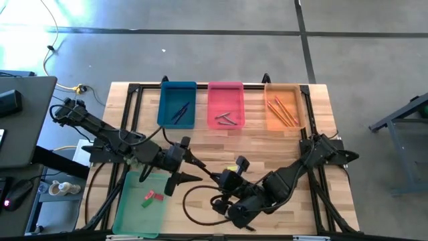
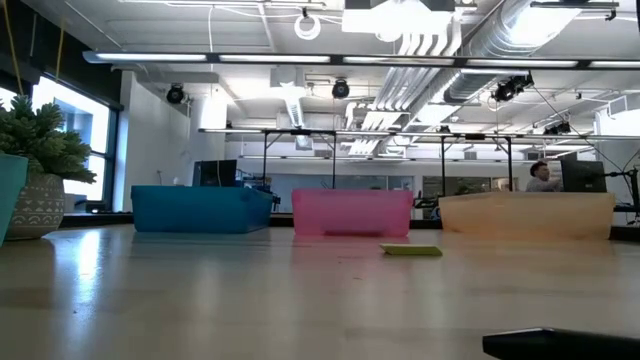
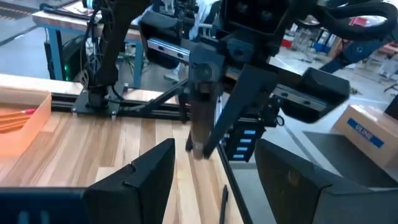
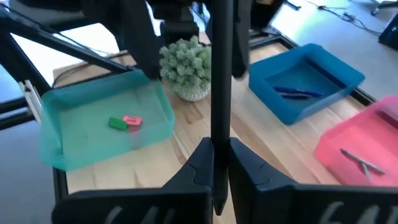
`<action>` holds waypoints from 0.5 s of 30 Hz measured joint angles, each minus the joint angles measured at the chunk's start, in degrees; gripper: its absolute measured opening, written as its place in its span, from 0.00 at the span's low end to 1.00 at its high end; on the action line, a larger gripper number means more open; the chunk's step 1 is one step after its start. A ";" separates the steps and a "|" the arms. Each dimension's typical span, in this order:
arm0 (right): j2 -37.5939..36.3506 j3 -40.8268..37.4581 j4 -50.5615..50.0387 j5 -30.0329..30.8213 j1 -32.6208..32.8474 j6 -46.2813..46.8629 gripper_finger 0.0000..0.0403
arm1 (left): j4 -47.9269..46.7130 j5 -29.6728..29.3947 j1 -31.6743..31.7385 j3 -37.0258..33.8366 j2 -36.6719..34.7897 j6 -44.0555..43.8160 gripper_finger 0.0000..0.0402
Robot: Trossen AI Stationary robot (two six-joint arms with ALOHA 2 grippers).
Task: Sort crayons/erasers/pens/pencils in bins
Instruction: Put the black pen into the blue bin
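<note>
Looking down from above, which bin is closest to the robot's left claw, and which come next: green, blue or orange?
From the left gripper:
1. Green bin, just beside it at the near edge.
2. Blue bin, far edge, left.
3. Orange bin, far edge, right.

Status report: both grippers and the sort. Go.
Left gripper open, empty, mid-table, facing the right. Right gripper shut on a dark pen. Yellow eraser loose on the table, not yet binned. Nothing blocking.
</note>
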 joint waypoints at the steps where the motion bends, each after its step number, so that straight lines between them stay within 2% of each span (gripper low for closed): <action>1: 0.00 0.00 0.97 -0.17 -0.27 -1.22 0.01 | 0.22 -0.02 0.23 0.00 0.00 -0.20 0.52; 8: 0.00 0.00 1.95 -1.42 -2.10 -3.19 0.01 | 1.07 -0.08 0.76 0.00 -0.02 0.12 0.49; 15: 0.00 0.00 1.94 -2.73 -3.54 -3.78 0.01 | 0.80 -0.60 0.82 0.00 -0.02 2.35 0.30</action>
